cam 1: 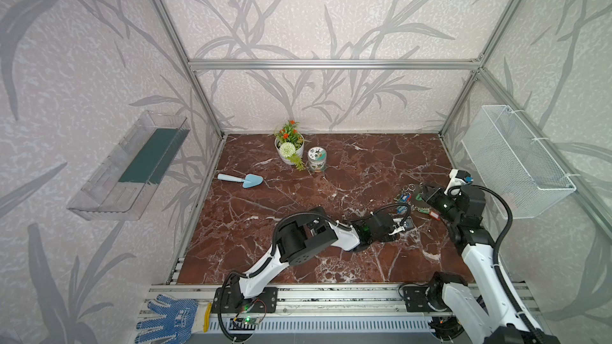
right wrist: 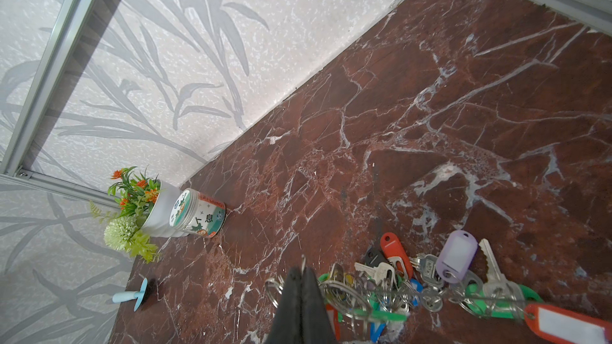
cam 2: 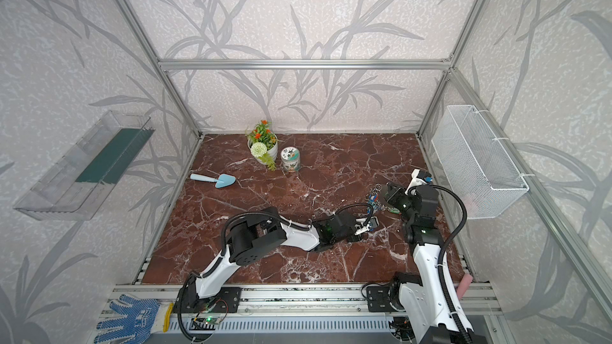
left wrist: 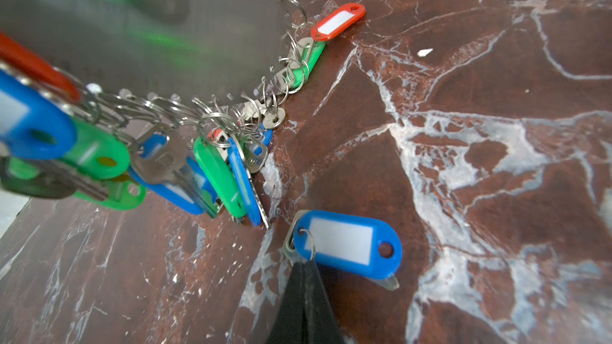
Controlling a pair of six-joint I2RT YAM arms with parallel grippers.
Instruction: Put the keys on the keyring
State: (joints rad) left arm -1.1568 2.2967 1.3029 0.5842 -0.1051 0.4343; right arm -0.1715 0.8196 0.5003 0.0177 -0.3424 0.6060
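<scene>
Well, my left gripper [left wrist: 303, 263] is clenched on the split ring of the blue key [left wrist: 347, 246]. The key lies flat on the marble tabletop [left wrist: 496, 127], label window up, with a metal blade poking out beneath it. My right gripper [right wrist: 301, 274] is clamped tight on the edge of the keyring [left wrist: 149, 47]. The grey plate is lifted off the marble and tilted, near the right side of the tabletop in both top views.

Closest to my left fingertips is the bunch [left wrist: 218, 167] hanging from the plate's fringe of small rings. It is made up of green, blue and red tags and bare metal keys, and the lowest reach down to the marble just beside the blue key. They overlap too much for me to count. The right wrist view shows one lilac tag [right wrist: 457, 254] among them. One red tag [left wrist: 337, 21] lies flat by the plate's edge, and I cannot tell whether it is hooked on.

Well apart, by the back wall, stand one flower pot [cam 1: 289, 148] and one printed jar [cam 1: 317, 159] just beside it. One light-blue trowel [cam 1: 241, 180] lies toward the left edge. One white wire basket [cam 1: 516, 163] hangs on the right wall and one clear shelf [cam 1: 129, 167] on the left wall. One blue-dotted glove [cam 1: 169, 317] lies on the front rail.
</scene>
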